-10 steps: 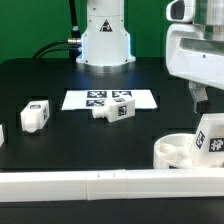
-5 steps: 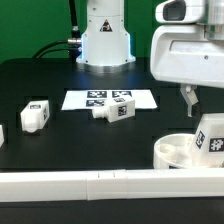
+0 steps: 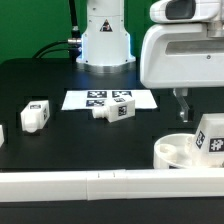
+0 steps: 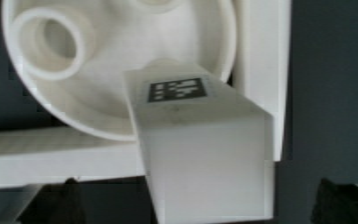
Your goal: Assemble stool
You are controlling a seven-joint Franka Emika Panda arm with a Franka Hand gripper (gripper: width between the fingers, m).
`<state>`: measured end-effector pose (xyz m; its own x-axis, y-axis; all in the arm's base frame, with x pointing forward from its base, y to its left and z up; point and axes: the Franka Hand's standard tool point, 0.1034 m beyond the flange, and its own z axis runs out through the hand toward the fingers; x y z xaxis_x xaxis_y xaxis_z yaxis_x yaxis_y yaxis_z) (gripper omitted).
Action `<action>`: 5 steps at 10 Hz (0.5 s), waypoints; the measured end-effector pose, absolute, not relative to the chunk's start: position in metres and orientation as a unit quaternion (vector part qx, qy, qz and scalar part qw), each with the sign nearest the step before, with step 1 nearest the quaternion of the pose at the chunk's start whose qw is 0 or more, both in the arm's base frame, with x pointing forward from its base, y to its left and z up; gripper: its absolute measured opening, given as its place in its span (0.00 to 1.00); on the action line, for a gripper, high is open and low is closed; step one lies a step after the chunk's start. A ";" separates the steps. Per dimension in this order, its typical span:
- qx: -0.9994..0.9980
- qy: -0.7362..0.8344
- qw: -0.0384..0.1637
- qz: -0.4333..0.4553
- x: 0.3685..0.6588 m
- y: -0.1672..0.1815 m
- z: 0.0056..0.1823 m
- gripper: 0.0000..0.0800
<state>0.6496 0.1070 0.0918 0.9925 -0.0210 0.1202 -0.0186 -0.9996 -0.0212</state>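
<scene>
The round white stool seat lies at the exterior view's lower right, against the long white rail. A tagged white leg stands upright on its right side. In the wrist view the seat shows its sockets, and the leg rises toward the camera between my fingertips without touching them. My gripper hangs above the leg, open and empty; in the wrist view it shows one dark fingertip on each side. Two loose legs lie on the table.
The marker board lies flat at the middle of the black table. The long white rail runs along the front edge. The robot base stands at the back. Part of another white piece shows at the left edge.
My gripper has turned almost in place above the upright leg. The leg stays standing on the seat. The loose legs have not moved.
</scene>
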 end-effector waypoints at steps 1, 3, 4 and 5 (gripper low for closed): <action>-0.998 -0.036 0.004 -0.060 0.649 0.110 0.090 0.81; -0.974 -0.221 -0.005 -0.054 0.646 0.122 0.090 0.81; -0.957 -0.287 -0.007 -0.045 0.645 0.114 0.091 0.81; -0.951 -0.305 -0.013 -0.049 0.647 0.109 0.091 0.81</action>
